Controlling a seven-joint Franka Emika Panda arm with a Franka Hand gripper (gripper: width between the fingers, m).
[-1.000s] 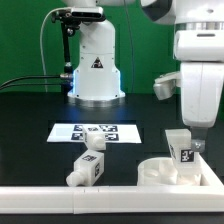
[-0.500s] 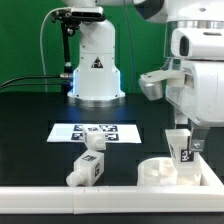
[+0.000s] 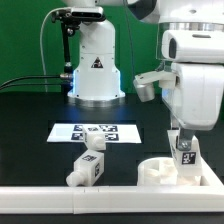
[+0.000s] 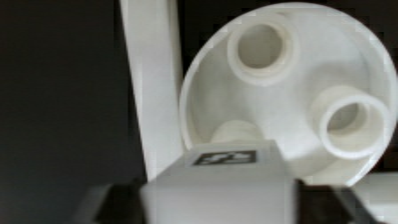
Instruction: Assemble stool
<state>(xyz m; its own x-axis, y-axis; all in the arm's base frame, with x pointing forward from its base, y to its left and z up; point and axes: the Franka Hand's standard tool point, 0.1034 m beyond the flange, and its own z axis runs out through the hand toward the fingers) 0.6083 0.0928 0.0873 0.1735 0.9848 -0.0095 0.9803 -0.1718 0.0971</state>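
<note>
Nearest the camera, a long white rail [image 3: 100,192] runs along the table's front edge. Right behind it, on the exterior view's right, sits the round white plastic disc seat [image 3: 160,173], lying flat; the wrist view shows round holes in its face [image 4: 267,50].

The two-finger gripper [image 3: 185,148] hangs straight over the seat. Its jaws are still fairly wide, clamped on a short chunky white plastic leg [image 3: 185,157] with a black-and-white tag, held upright. Can't tell if the leg's bottom end actually touches the seat.

Further toward the exterior view's left, two more tagged loose legs [image 3: 88,167] [image 3: 96,144] lie on the black table, well apart from the gripper. Behind them is the marker board [image 3: 62,130], then the white robot base [image 3: 95,70].
</note>
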